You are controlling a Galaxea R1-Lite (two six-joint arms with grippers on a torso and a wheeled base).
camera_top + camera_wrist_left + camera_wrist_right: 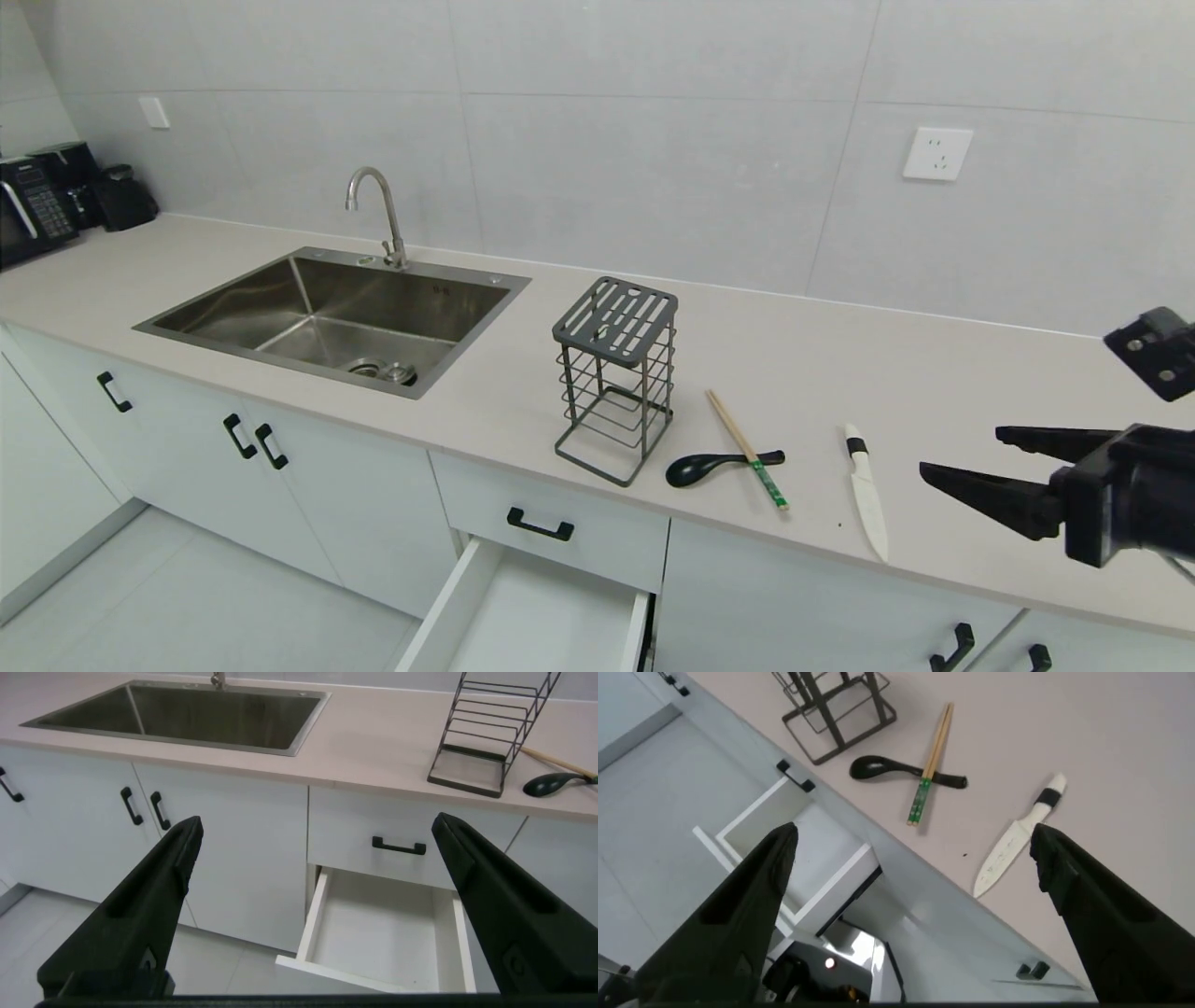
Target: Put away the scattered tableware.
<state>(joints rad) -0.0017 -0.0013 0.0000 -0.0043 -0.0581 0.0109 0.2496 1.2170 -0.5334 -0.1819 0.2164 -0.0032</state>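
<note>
A: Any print here that can be read?
B: None. The microwave [33,210] keypad, far across the counter [840,373] from the right gripper [959,450] and its fingers [990,497], is too small to make out.
A: And the chopsticks [747,451]?
B: Green patterned ends, no legible characters. The specks on the knife [866,490] blade, nearest the fingers, are unreadable too.

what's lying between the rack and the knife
In the head view, a black spoon and a pair of chopsticks lie on the counter between the rack and the knife. The chopsticks cross over the spoon's handle.
</note>
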